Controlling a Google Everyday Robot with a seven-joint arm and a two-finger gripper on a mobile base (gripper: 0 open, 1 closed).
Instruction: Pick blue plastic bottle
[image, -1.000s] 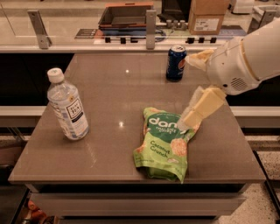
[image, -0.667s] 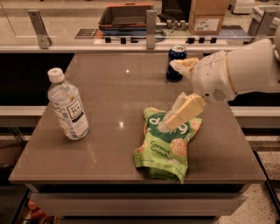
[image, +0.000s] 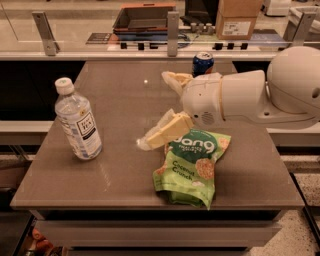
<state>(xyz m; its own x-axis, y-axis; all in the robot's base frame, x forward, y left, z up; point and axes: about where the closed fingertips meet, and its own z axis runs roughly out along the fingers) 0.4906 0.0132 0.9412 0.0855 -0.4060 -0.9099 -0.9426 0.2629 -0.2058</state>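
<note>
- Blue plastic bottle (image: 77, 122): stands upright on the left part of the table (image: 120, 187), white cap on top, white label with dark print facing the camera. Nothing touches it.
- Gripper (image: 155, 110): over the middle of the table, to the right of the bottle and well apart from it. It points left toward the bottle. Its two pale fingers (image: 167, 132) are spread wide, one high and one low, with nothing between them.
- Green snack bag (image: 192, 167): lies flat just right of centre, near the front edge. The lower finger overlaps its top-left corner in this view; contact cannot be told.
- Dark blue soda can (image: 202, 62): upright at the back edge of the table, behind the wrist.
- White arm (image: 250, 97): comes in from the right edge, above the bag.
</note>
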